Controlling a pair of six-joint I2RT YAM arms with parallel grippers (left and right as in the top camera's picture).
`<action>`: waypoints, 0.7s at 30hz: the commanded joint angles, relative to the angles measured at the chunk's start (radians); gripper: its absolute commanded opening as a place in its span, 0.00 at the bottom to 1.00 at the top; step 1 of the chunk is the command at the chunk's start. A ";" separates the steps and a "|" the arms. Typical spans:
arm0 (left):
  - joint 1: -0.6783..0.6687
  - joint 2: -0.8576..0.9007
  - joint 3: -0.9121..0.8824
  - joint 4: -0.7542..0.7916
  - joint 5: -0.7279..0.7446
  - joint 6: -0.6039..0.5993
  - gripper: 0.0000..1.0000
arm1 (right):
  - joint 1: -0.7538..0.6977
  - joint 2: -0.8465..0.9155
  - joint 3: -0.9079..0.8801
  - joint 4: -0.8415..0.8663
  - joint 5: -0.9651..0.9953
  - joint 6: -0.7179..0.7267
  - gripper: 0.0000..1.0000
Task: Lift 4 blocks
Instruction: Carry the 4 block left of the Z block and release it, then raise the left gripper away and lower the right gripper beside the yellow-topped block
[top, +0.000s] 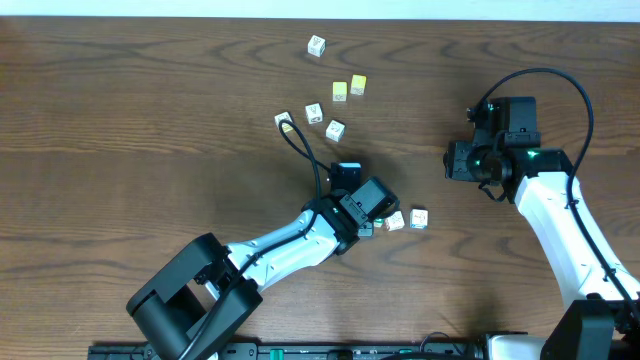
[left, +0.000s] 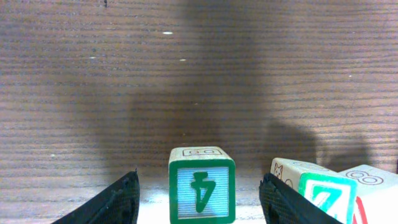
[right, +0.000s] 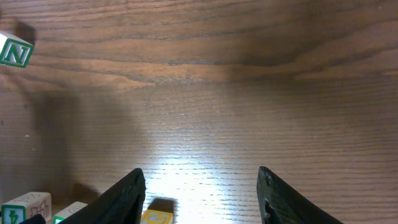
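Note:
A green-framed block (left: 201, 185) with a green symbol on a pale face stands on the table between my left gripper's fingers. That left gripper (left: 200, 176) (top: 371, 217) is open, with a gap on each side of the block. Just right of it lie a green Z block (left: 326, 196) and a white block with reddish print (left: 377, 188); in the overhead view these two blocks (top: 395, 220) (top: 418, 217) sit beside the gripper. My right gripper (right: 200, 172) (top: 453, 160) is open over bare wood, well right of them.
Several more cubes lie at the back centre: two yellow cubes (top: 340, 91) (top: 358, 84), pale cubes (top: 314, 113) (top: 335, 130) (top: 284, 121) and one farther back (top: 316, 45). A black cable (top: 305, 150) loops from the left wrist. A green-lettered cube (right: 15, 51) shows far left in the right wrist view.

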 joint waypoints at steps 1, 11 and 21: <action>0.005 -0.023 -0.008 0.015 -0.020 0.034 0.63 | -0.003 0.002 0.021 0.000 0.010 -0.014 0.55; 0.032 -0.124 0.017 0.042 -0.021 0.139 0.64 | -0.003 0.002 0.021 0.000 0.010 -0.014 0.42; 0.219 -0.222 0.017 -0.056 -0.021 0.206 0.67 | -0.002 0.002 0.014 -0.091 -0.011 -0.007 0.01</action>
